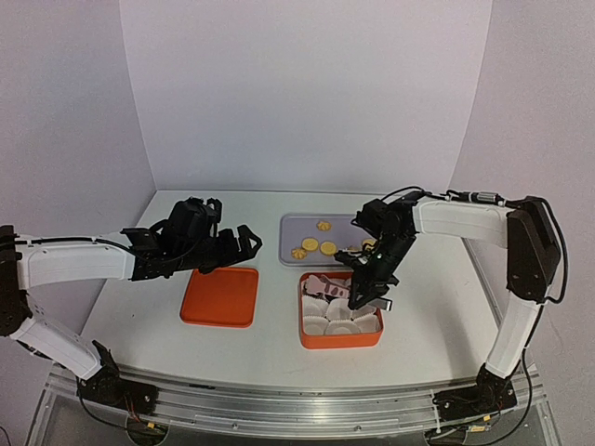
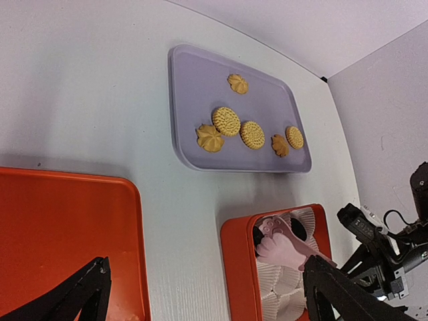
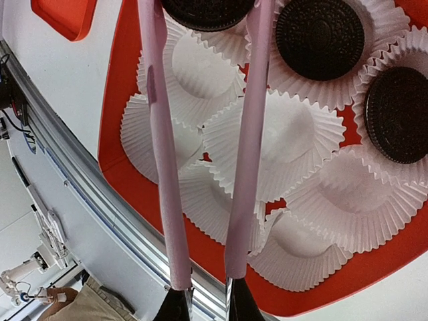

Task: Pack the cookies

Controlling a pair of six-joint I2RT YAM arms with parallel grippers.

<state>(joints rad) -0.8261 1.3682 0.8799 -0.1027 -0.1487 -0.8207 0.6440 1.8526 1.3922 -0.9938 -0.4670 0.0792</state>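
Note:
Several golden cookies (image 2: 226, 121) lie on the lavender tray (image 2: 194, 73), which sits behind the orange box (image 1: 339, 340). The box holds white paper cups (image 3: 281, 137). Three black cookies sit in cups: two clear of the tongs (image 3: 321, 37) (image 3: 401, 114), and one (image 3: 207, 10) between the pink tongs' arms at the frame's top edge. My right gripper (image 3: 204, 294) is shut on the pink tongs (image 3: 247, 154) and hangs over the box (image 3: 117, 134). The tongs' paw-shaped ends (image 2: 284, 244) reach into its far left corner. My left gripper (image 2: 207, 294) is open, above the orange lid (image 2: 60, 227).
The orange lid (image 1: 220, 297) lies flat left of the box. The table's metal front rail (image 1: 297, 404) runs just below the box. White walls close in the back and both sides.

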